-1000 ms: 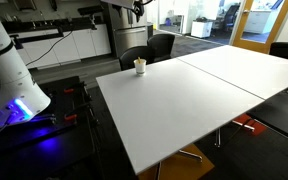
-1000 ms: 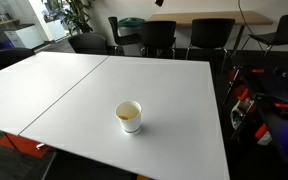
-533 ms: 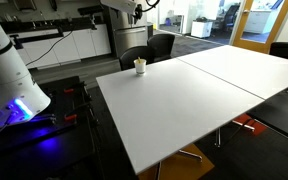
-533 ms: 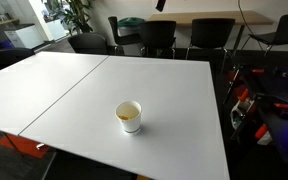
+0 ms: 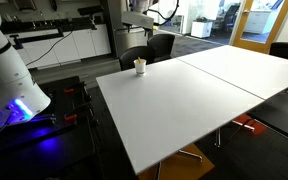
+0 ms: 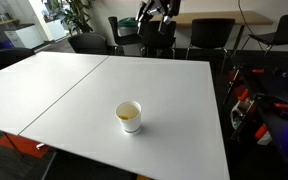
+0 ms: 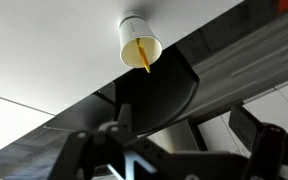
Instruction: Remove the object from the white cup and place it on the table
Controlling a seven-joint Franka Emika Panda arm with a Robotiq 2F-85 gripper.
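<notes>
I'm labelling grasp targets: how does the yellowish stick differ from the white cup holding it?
Colour: the stick is yellowish-orange, the white cup plain white. Shape: the stick is thin and straight, the cup a wide cylinder. Pose: the cup stands upright on the table, the stick leans inside it, its end past the rim. Both look tiny against the table.

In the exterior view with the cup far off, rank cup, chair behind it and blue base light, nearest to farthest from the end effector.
1. Cup, at the table corner, and chair behind it: too close to call.
2. Blue light, on the robot's base at image left: farthest from the end effector.
</notes>
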